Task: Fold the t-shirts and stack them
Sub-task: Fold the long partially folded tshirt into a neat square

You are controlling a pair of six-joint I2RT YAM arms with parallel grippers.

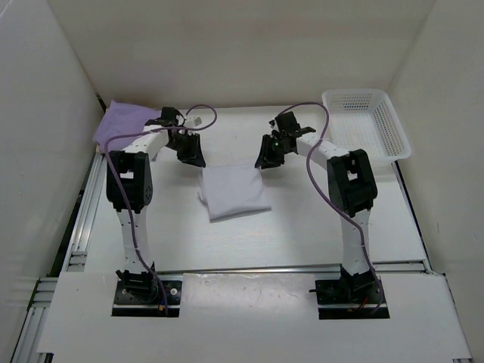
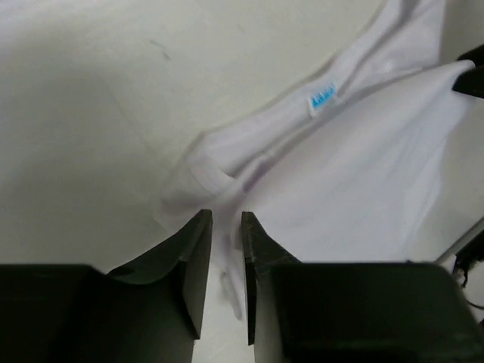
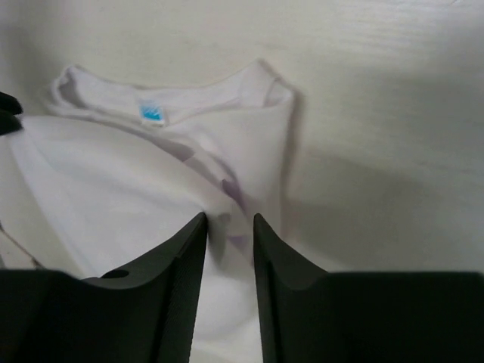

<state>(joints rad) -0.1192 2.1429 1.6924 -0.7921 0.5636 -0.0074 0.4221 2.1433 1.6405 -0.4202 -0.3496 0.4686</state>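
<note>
1. From overhead I see the white t-shirt (image 1: 234,193) folded in the middle of the counter (image 1: 340,219), and the lavender t-shirt (image 1: 121,121) at its far-left corner.
2. Only the wrist views show me the white one's blue neck label (image 3: 153,113).
3. The left tool (image 2: 227,219) and right tool (image 3: 229,219) both stand released, jaws parted above its far corners.

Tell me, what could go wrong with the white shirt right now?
1. The left gripper and right gripper have their jaws only a little apart, right over the far corners of the white shirt. Cloth might catch on them and lift when the arms pull away, opening the fold.
2. The collar edge by the blue label looks bunched, not flat, so a stack on top could sit lumpy or slide.
</note>
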